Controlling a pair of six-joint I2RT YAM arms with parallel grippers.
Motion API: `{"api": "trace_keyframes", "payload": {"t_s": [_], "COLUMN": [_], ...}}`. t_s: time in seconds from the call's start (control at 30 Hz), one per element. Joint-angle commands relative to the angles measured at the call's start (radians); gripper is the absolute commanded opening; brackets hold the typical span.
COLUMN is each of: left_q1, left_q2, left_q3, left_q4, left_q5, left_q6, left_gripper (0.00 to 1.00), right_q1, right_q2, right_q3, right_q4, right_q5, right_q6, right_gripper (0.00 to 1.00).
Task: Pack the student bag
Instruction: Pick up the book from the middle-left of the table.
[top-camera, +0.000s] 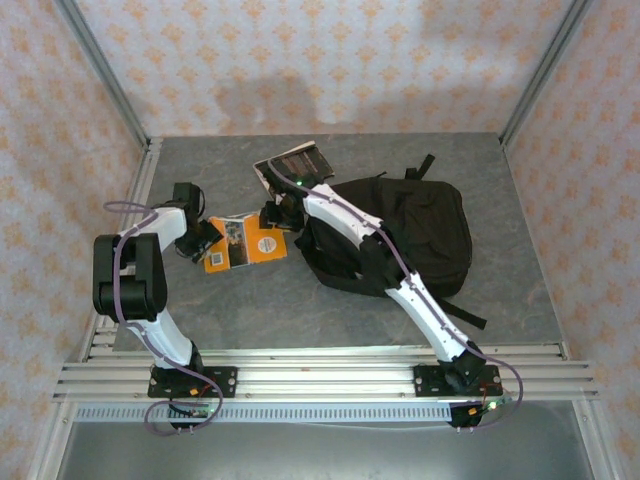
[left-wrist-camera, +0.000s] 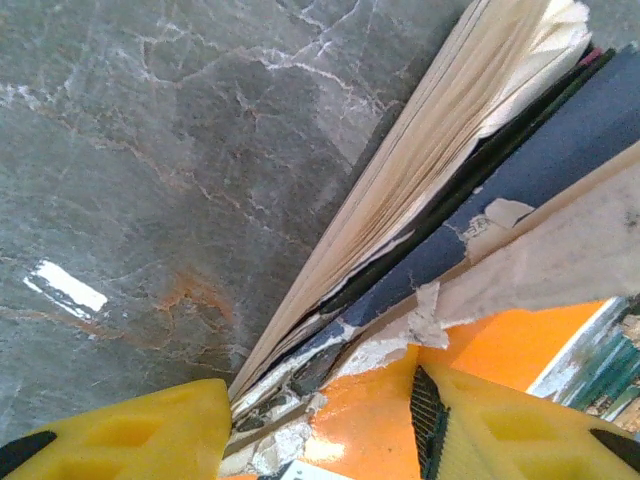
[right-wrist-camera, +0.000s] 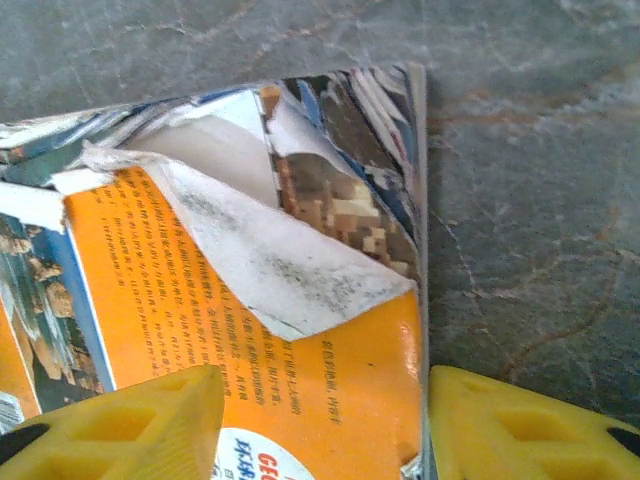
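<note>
The student bag (top-camera: 400, 235) lies right of centre on the table (top-camera: 250, 310). Left of it, the orange paperback (top-camera: 245, 243) has the left gripper (left-wrist-camera: 318, 388) and right gripper (right-wrist-camera: 325, 375) each half-open astride an edge; whether either actually pinches it, I cannot tell.

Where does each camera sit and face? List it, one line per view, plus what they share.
Top external: above and behind the bases, looking down on table, black backpack, orange book; both arms show, left gripper and right gripper at the book.
Left wrist: on the left arm, looking down at the book's torn corner and page edges; its yellow fingers show.
Right wrist: on the right arm, looking down at the torn orange cover; its yellow fingers show.
Shared: all three see the orange book and table.
</note>
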Motion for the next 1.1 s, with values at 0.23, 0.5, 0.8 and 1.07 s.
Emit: {"api": "trace_keyframes", "payload": {"t_s": [0.23, 0.5, 0.8, 1.07], "left_q1": [-0.093, -0.108, -0.058, -0.015], "left_q2": [0.029, -0.009, -0.192, -0.307], "left_q3": [0.005, 0.008, 0.008, -0.015], "left_q4": [-0.033, -0.075, -0.192, -0.258], "left_q5": [0.108, 0.118, 0.085, 0.111], "left_q6": [0.036, 0.036, -0.087, -0.166], "left_gripper": [0.47, 0.47, 0.72, 0.77], "right_q1": [0.011, 0.003, -0.021, -0.03], "right_q2": [-0.133, -0.183, -0.288, -0.32], "right_q3": [-0.08, -0.1, -0.223, -0.297], "right_q4": [-0.035, -0.033, -0.002, 0.052], "right_q5": [-0.101, -0.139, -0.004, 0.026], "right_q6": [-0.035, -0.014, 0.14, 0.307], "right_gripper": [0.29, 0.0, 0.0, 0.0]}}
